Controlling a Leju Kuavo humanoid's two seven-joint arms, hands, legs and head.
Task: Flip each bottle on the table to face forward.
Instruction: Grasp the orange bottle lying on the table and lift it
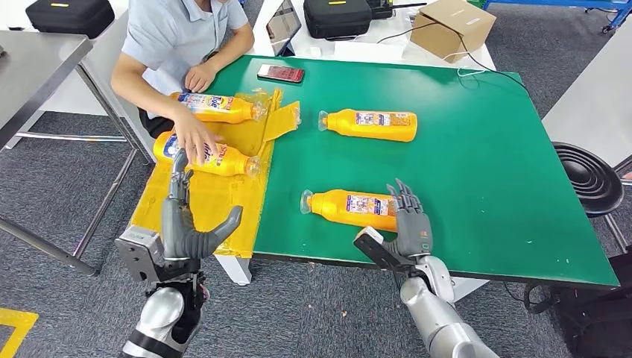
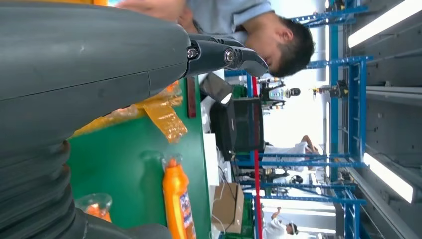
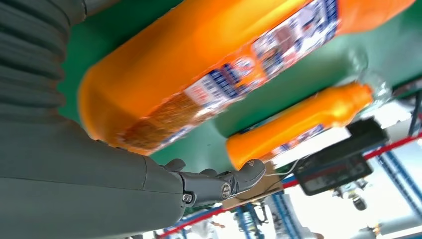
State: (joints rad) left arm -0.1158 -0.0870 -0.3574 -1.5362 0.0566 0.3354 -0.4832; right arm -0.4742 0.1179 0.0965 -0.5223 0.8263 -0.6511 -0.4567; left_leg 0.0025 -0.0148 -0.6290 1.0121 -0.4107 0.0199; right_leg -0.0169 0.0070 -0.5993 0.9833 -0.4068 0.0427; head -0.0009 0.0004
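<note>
**Four orange bottles down flat, right hand beside the nearest**

Saw four orange bottles lying on their sides across the green table (image 1: 477,171). Found the nearest bottle (image 1: 350,208) close to the front edge, clear cap toward the robot's left, label up. Found the far bottle (image 1: 370,124) well behind it on bare green, cap likewise to the left. Found the other two on the yellow sheet (image 1: 209,201) at the table's left end: the back bottle (image 1: 216,108) near the far side, and the front bottle (image 1: 212,158) under a person's hand (image 1: 195,139).

Held the right hand (image 1: 408,220) upright just beside the base end of the nearest bottle, fingers straight and slightly spread, gripping nothing. Could not tell for certain from the head view whether fingers touched the bottle; the right wrist view, blurred and close, showed the bottle's base just past the thumb (image 3: 219,183), seemingly with a gap.

Held the left hand (image 1: 186,224) raised over the front of the yellow sheet, fingers extended upward and thumb swung out, empty, fingertips near the front bottle and the person's hand.

Noted a red phone (image 1: 281,72) at the table's far edge, a cardboard box (image 1: 452,26) and black cases (image 1: 337,16) beyond, and a black stool (image 1: 589,175) to the right.
</note>
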